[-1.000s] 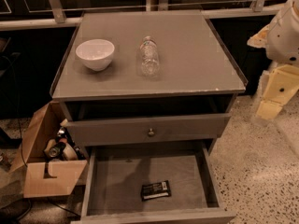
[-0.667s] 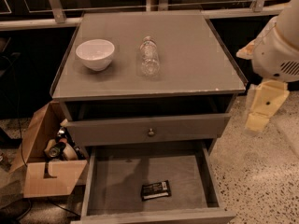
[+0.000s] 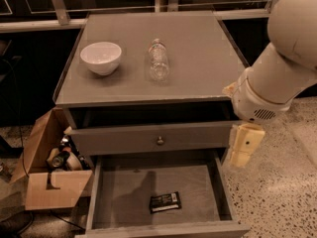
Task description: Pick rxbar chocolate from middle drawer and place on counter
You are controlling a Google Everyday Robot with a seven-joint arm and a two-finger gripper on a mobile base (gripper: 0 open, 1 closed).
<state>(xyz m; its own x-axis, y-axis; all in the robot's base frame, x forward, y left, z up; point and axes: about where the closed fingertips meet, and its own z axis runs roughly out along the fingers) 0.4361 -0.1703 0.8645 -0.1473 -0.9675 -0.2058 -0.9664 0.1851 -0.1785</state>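
The rxbar chocolate point(image 3: 165, 202), a small black-wrapped bar with white print, lies flat on the grey floor of the open middle drawer point(image 3: 124, 192), near its front and right of centre. The counter point(image 3: 198, 58) is the grey top of the cabinet. My gripper point(image 3: 245, 144), pale yellow at the end of the white arm, hangs by the cabinet's right front corner. It is above the drawer's right wall, up and to the right of the bar, and touches nothing.
A white bowl point(image 3: 101, 57) and a clear plastic bottle point(image 3: 158, 61) lying on its side are on the counter. The shut drawer front with a round knob point(image 3: 159, 141) sits above the open drawer. An open cardboard box point(image 3: 47, 177) of clutter stands left of the cabinet.
The arm has swung left and down toward the cabinet, bringing the gripper from out at the right to the drawer's right side. The bar, bowl and bottle have not moved.
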